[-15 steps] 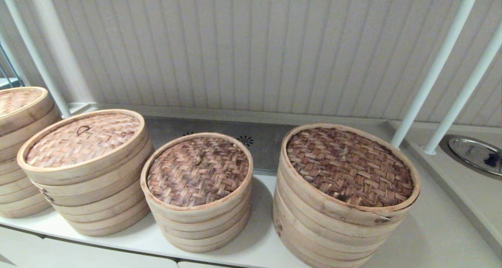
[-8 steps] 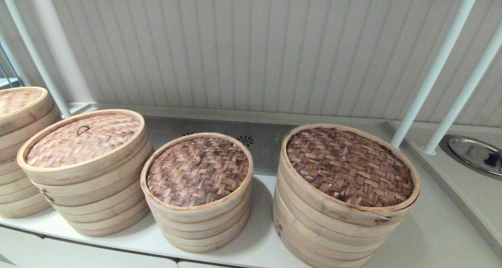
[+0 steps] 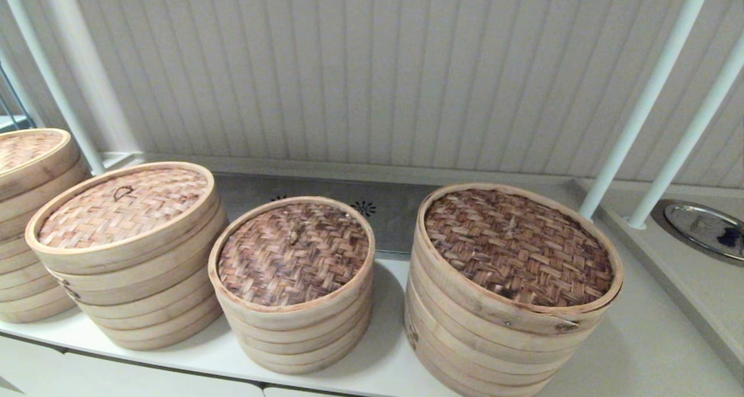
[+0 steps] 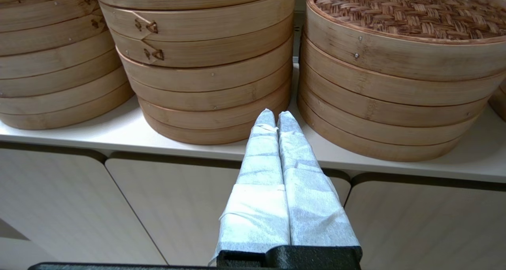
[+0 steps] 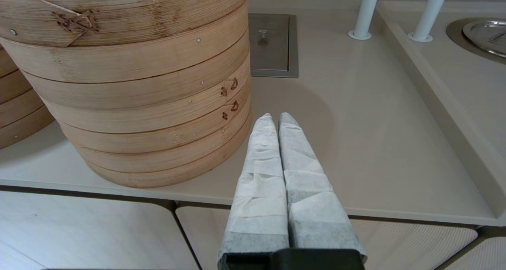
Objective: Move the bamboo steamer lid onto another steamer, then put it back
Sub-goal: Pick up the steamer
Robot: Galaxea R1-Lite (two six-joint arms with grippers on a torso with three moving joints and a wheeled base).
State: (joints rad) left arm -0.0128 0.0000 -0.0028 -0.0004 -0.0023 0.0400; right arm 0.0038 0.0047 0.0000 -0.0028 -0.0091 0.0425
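The bamboo steamer lid, light tan herringbone with a small dark loop handle, rests on its own steamer stack at the left. To its right stands the smallest steamer with a reddish-brown woven top, also seen in the left wrist view. Neither gripper shows in the head view. My left gripper hangs shut and empty in front of the counter edge, pointing at the gap between those two stacks. My right gripper is shut and empty, low beside the widest steamer.
The widest dark-topped steamer stands at the right. Another tan-topped stack sits at the far left. White poles rise at the back right beside a recessed metal dish. A steel hatch lies behind. Cabinet fronts run below the counter.
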